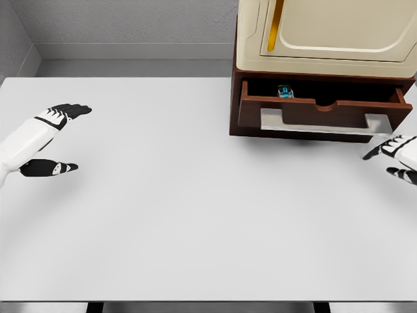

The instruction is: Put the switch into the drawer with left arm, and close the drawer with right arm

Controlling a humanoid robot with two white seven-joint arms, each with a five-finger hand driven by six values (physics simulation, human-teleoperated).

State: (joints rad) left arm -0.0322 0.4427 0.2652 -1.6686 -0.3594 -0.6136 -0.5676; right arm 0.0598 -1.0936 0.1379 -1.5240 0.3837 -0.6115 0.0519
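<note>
**Brown drawer open, switch inside**

Head view: the small black-and-blue switch [285, 91] lies inside the open brown wooden drawer [313, 111] with a grey bar handle. The left hand [52, 140] rests over the white table [195, 215], fingers spread, holding nothing. The right hand [396, 158] hovers just below the drawer front, fingers relaxed, empty.

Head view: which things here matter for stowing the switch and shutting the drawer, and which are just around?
Part of the job:
switch, already inside the drawer
drawer, open
right hand, open, near the drawer front
left hand, open, holding nothing

Just there:
cream cabinet top
white table
</note>
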